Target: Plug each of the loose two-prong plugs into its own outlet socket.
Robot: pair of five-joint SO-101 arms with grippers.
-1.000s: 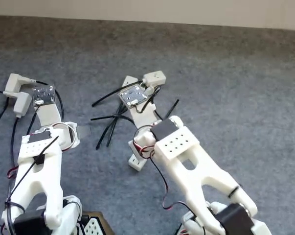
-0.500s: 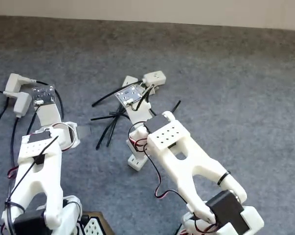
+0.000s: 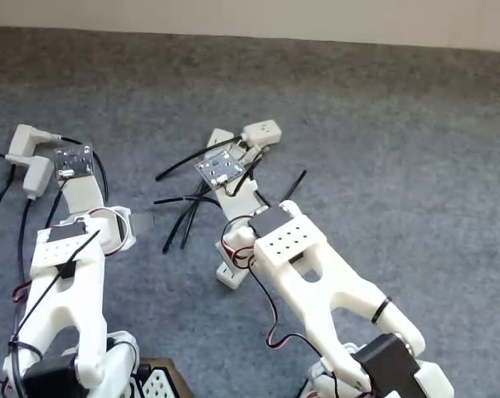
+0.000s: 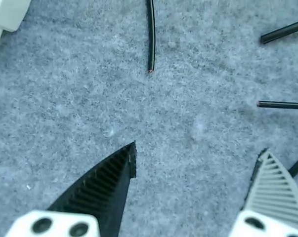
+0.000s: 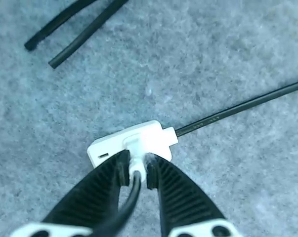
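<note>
My right gripper [image 5: 137, 170] is shut on a white two-prong plug [image 5: 137, 148], whose black cord runs back between the fingers. The plug's front meets a white outlet socket [image 5: 114, 145] lying on the carpet, and a black cable [image 5: 237, 106] leaves the socket's far end. From above, this socket [image 3: 230, 274] pokes out beside the right arm [image 3: 291, 245]. My left gripper [image 4: 198, 155] hangs open over bare carpet, near loose black cable ends [image 4: 149, 34]. Another white socket [image 3: 263, 132] lies farther back in the middle, and two white pieces [image 3: 27, 157] lie far left.
Several loose black cables [image 3: 187, 203] cross the grey carpet between the two arms. The left arm [image 3: 67, 265] stands at the near left. A corner of a white piece [image 4: 5, 15] lies just beyond the left gripper. Open carpet stretches to the right and back.
The right arm swung slightly left, then came back a little and lowered, still gripping the plug. The left arm and the sockets stayed put.
</note>
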